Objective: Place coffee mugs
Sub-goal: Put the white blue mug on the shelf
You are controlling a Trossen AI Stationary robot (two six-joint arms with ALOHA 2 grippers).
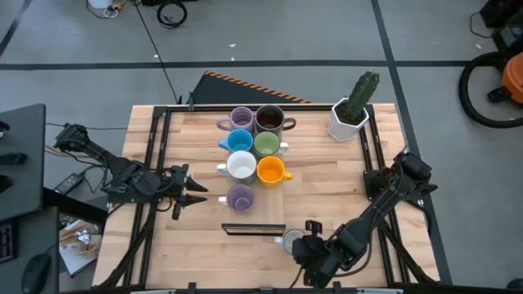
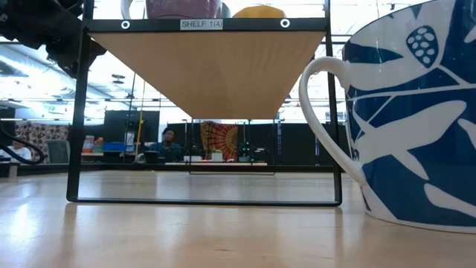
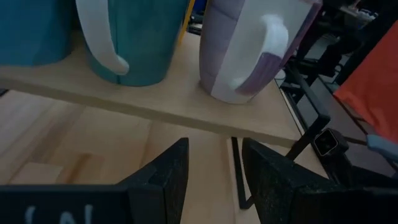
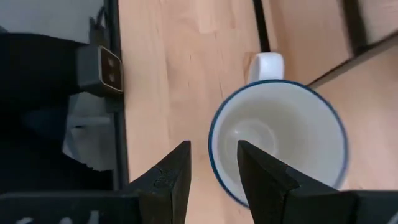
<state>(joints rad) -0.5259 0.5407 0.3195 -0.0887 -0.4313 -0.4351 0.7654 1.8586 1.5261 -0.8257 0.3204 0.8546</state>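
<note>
The right claw (image 4: 208, 174) holds the mug by its nine o'clock rim; descending off-centre could tip it.

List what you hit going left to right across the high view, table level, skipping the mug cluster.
Left gripper → purple mug → white mug in the right gripper → cactus pot.
</note>
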